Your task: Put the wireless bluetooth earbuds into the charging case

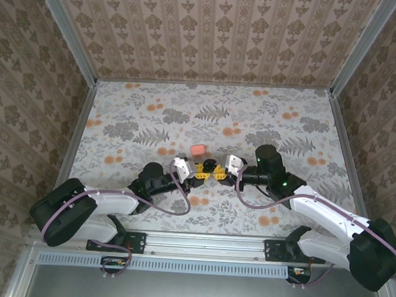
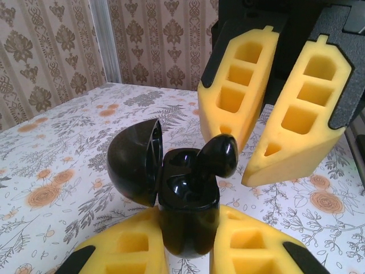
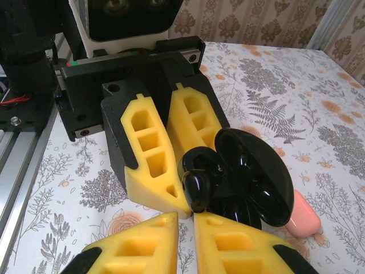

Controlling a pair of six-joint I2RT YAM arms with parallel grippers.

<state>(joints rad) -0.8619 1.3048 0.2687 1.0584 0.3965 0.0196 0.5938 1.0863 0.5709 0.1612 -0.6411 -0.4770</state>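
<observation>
Left hand (image 2: 191,224) grips the open black case (image 2: 182,197) upright, midway along the surface (image 1: 300,128) toward its near edge. Right hand (image 3: 194,220), closed, touches a black earbud (image 3: 197,191) poking from the case.

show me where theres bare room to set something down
free: cloth between the pink case and the back wall, plus both far corners. crowded: the middle, where the left gripper and right gripper meet at the black case.
</observation>
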